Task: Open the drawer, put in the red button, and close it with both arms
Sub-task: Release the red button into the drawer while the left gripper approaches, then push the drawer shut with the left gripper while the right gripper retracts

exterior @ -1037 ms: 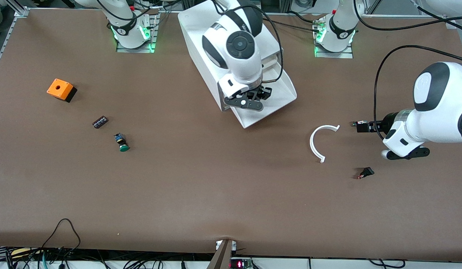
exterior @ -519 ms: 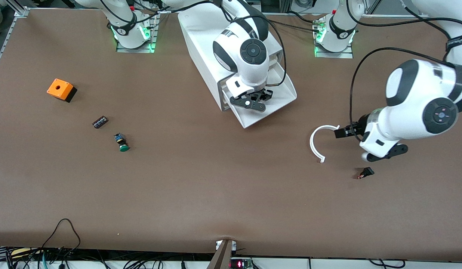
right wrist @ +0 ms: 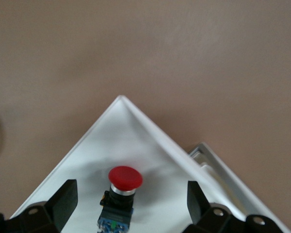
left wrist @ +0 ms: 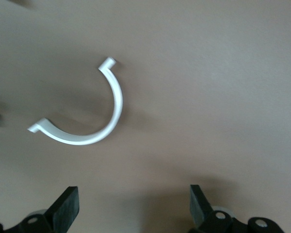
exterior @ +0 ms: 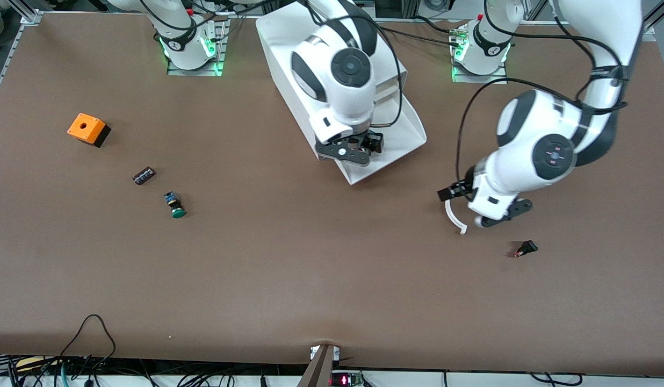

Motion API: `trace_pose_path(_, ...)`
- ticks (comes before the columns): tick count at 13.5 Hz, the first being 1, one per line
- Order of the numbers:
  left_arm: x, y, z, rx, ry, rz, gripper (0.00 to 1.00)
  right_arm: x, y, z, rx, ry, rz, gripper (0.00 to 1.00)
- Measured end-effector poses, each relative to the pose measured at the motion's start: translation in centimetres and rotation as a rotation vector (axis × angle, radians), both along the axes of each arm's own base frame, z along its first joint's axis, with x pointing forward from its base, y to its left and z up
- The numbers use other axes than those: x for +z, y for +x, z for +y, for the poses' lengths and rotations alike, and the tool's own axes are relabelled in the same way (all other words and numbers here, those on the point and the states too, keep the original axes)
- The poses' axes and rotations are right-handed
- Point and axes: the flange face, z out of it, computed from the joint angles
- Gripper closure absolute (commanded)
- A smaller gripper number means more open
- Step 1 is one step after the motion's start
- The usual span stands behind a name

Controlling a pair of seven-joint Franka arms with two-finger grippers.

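We're seeing the red button (right wrist: pixel 125 177) lying in the open drawer (exterior: pixel 404 138) under our right pincer (right wrist: pixel 128 204), spread empty; closing remains, left pincer (left wrist: pixel 134 208) gaping empty over the counter (exterior: pixel 289 258).

Glossy red button (right wrist: pixel 125 176), matt drawer (right wrist: pixel 131 141)

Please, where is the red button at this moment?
The right wrist view shows the red button lying inside the pulled-out drawer, between the open fingers of the right pincer; in the front view that arm hides it.
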Motion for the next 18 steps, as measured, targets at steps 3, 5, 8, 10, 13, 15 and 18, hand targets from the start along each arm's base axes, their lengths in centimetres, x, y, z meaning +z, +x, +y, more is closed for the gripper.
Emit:
trace_pose_path(3, -2.3, -2.5, -4.5, 0.042, 0.061, -0.024, 0.0, 8.3, 3.3, -7.0, 0.038, 0.015, -0.035, 0.0)
trace_pose_path(5, -3.4, -4.2, -7.5, 0.068, 0.07, -0.034, 0.0, 12.3, 5.6, -13.0, 0.06, -0.018, -0.046, 0.0)
trace_pose_path(8, -5.0, -5.7, -9.5, 0.096, 0.064, -0.049, 0.0, 14.3, 8.2, -20.7, 0.177, -0.055, -0.019, 0.0)
trace_pose_path(10, -5.9, -6.6, -10.2, 0.106, 0.069, -0.041, 0.0, 14.6, 9.6, -24.9, 0.248, -0.059, -0.014, 0.0)
trace_pose_path(13, -6.8, -8.5, -12.8, 0.12, 0.085, -0.02, 0.0, 15.5, 10.5, -30.7, 0.314, -0.046, -0.011, 0.0)
trace_pose_path(15, -7.2, -10.1, -14.6, 0.117, 0.094, -0.011, 0.0, 16.1, 10.4, -34.2, 0.356, -0.027, -0.006, 0.0)
trace_pose_path(18, -7.5, -12.0, -16.6, 0.099, 0.092, 0.006, 0.0, 16.2, 10.3, -40.3, 0.406, 0.024, 0.011, 0.0)
